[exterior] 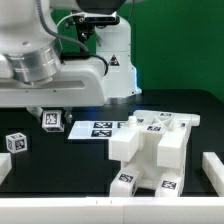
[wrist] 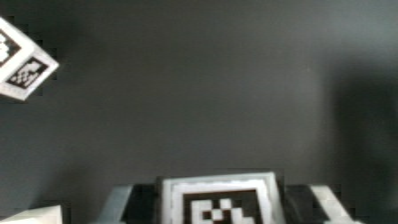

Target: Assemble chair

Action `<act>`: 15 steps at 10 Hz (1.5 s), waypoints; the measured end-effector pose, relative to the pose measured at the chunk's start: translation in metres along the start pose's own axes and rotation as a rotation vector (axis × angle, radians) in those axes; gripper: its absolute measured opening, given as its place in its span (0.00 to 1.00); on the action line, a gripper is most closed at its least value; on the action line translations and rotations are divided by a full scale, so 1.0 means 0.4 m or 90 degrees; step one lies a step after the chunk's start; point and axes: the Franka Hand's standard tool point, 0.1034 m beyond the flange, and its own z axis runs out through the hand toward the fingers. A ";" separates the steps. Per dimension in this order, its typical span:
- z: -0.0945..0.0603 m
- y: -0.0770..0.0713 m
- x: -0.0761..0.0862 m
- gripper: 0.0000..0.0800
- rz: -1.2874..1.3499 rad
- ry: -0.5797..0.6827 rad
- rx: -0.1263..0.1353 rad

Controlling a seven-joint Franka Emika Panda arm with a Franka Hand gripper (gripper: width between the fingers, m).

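Nearest us runs the low white rail (exterior: 60, 201) along the front of the black table (exterior: 60, 165), and just behind it stands the chair (exterior: 150, 150). It is only partly built: a blocky white structure of tagged panels and legs toward the exterior view's right. The arm (exterior: 40, 55) fills the upper part of the exterior view's left, well apart from the chair. Between them the marker board (exterior: 98, 128) lies flat.

Under the arm, the gripper (wrist: 224, 210) is closed on a small tagged part (exterior: 52, 121). In the wrist view the fingers (wrist: 317, 200) flank its tagged face on both sides. The part hangs well clear of the table. A loose tagged block (exterior: 14, 143) sits near it, further toward the exterior view's left.

We judge three risks:
- **Chair shoved aside:** it stands free on the table, so a part pressed in off-line could push or tip it instead of seating.
- **Grip twisting:** we cannot see how deep the fingers reach, and a shallow hold could let the part turn on contact.
- **Loose block knocked:** it lies close to the gripper, and a low sideways sweep could send it away.
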 end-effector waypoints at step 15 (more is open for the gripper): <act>-0.146 -0.398 0.031 0.35 0.007 0.404 -0.006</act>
